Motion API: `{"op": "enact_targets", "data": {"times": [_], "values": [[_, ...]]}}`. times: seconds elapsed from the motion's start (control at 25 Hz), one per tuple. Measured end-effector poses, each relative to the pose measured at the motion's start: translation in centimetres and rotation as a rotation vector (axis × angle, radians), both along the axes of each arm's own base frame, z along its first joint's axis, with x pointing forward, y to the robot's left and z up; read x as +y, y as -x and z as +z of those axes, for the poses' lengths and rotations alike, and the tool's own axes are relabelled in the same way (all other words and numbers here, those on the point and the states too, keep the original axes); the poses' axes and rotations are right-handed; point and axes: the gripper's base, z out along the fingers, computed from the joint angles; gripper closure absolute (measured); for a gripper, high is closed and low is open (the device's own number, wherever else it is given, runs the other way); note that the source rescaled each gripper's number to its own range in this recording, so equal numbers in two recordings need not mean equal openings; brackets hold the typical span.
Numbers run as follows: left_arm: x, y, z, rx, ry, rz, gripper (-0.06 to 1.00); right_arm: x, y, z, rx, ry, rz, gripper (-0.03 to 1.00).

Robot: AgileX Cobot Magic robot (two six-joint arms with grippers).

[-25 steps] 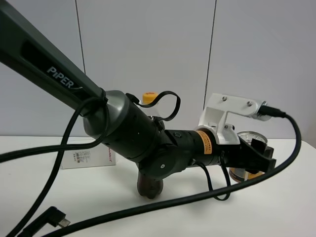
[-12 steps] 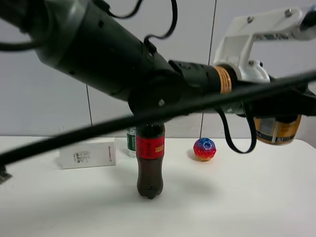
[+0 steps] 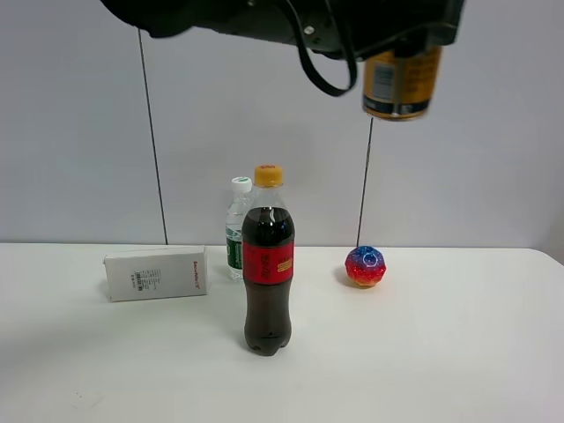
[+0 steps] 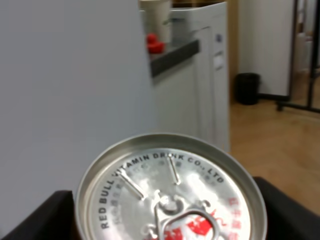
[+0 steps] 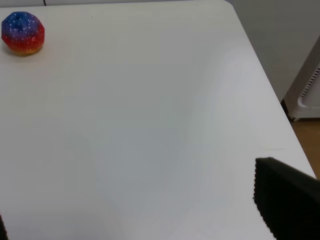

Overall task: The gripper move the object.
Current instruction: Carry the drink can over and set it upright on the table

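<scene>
The gold-orange can point(image 3: 401, 84) hangs high in the air, far above the table and above the red-blue ball. My left gripper point(image 3: 407, 46) is shut on it from the side, at the end of the dark arm point(image 3: 264, 18) across the top of the exterior view. In the left wrist view the can's silver pull-tab top point(image 4: 170, 195) fills the lower frame, with a black jaw on each side. My right gripper point(image 5: 145, 220) is open and empty, well above the white table's right part, with one black finger point(image 5: 287, 205) showing. It does not show in the exterior view.
On the white table point(image 3: 441, 352) stand a tall cola bottle point(image 3: 267, 273), a clear bottle with a white cap point(image 3: 236, 231) behind it, a white box point(image 3: 156, 273) at the left and the red-blue ball point(image 3: 365, 266), which also shows in the right wrist view point(image 5: 22, 32). The table's right edge point(image 5: 272, 95) is close.
My left arm has lifted the can from the table's right side to high in the air and moved it slightly left. The arm no longer blocks the bottles and the ball.
</scene>
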Motion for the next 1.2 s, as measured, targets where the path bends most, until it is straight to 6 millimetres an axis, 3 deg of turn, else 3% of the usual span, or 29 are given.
{"op": "enact_targets", "data": {"times": [0.32, 0.48, 0.76, 0.92, 1.2], "values": [[8.6, -2.3, 4.6, 0.002, -0.069, 0.263, 0.92, 0.0, 0.0, 0.0, 0.000, 0.000, 0.000, -0.03], [12.9, -2.3, 6.0, 0.060, -0.127, 0.404, 0.92, 0.0, 0.0, 0.0, 0.000, 0.000, 0.000, -0.03], [18.5, -1.3, 7.4, 0.199, -0.123, 0.580, 0.92, 0.0, 0.0, 0.0, 0.000, 0.000, 0.000, -0.03], [20.8, -0.8, 5.9, 0.280, -0.071, 0.635, 0.92, 0.0, 0.0, 0.0, 0.000, 0.000, 0.000, -0.03], [22.9, 1.3, -1.5, 0.337, -0.010, 0.651, 0.92, 0.0, 0.0, 0.0, 0.000, 0.000, 0.000, -0.03]]}}
